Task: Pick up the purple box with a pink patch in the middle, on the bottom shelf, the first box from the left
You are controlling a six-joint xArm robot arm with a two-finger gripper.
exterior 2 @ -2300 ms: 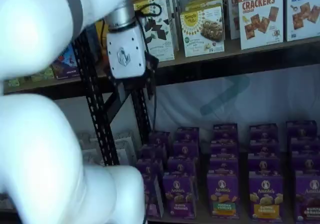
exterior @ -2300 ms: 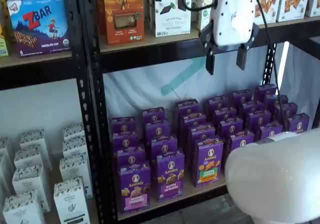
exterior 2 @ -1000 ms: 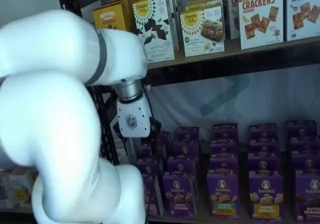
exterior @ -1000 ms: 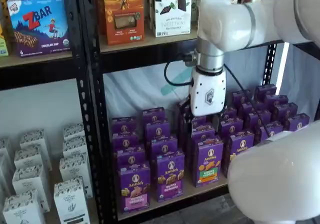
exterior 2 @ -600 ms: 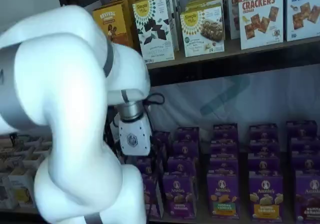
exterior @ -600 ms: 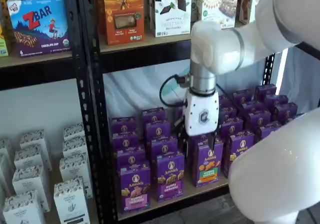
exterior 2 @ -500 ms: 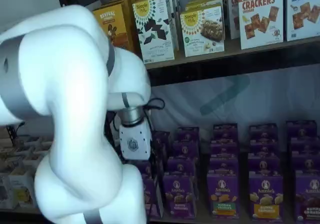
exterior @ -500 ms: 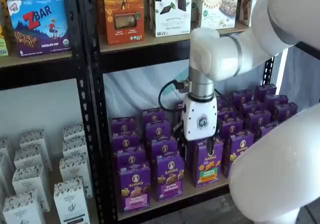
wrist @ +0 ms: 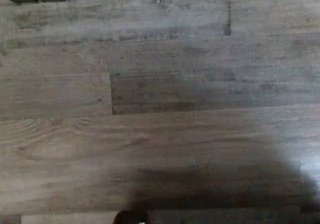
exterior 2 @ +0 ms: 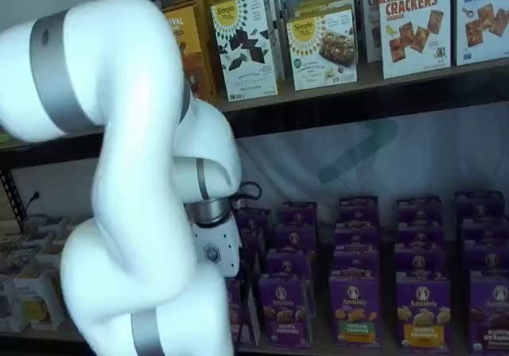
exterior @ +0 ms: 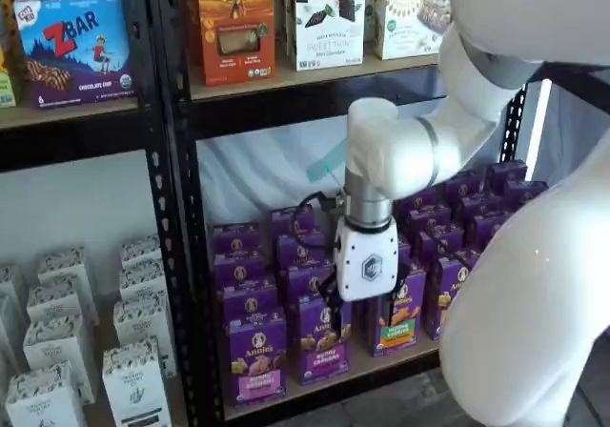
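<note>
The purple box [exterior: 255, 360] with a pink band stands at the front left of the bottom shelf [exterior: 367, 364]. In a shelf view my gripper [exterior: 357, 318] hangs in front of the purple boxes. It is right of the pink-band box and a little higher, and does not touch it. Both dark fingers show under the white body. In a shelf view the gripper's white body [exterior 2: 213, 249] shows, while the arm partly hides its fingers and the pink-band box. The wrist view shows mostly wood-look floor.
Like purple boxes stand beside it: one with a purple band [exterior: 325, 336] and one with a green band [exterior: 398, 324], with rows behind. Black perforated uprights [exterior: 181, 255] frame the bay. White cartons [exterior: 133, 370] fill the left bay. Snack boxes [exterior: 234, 22] stand on the shelf above.
The gripper has come down from the upper shelf's height and moved left across the front of the purple boxes, nearer to the pink-band box.
</note>
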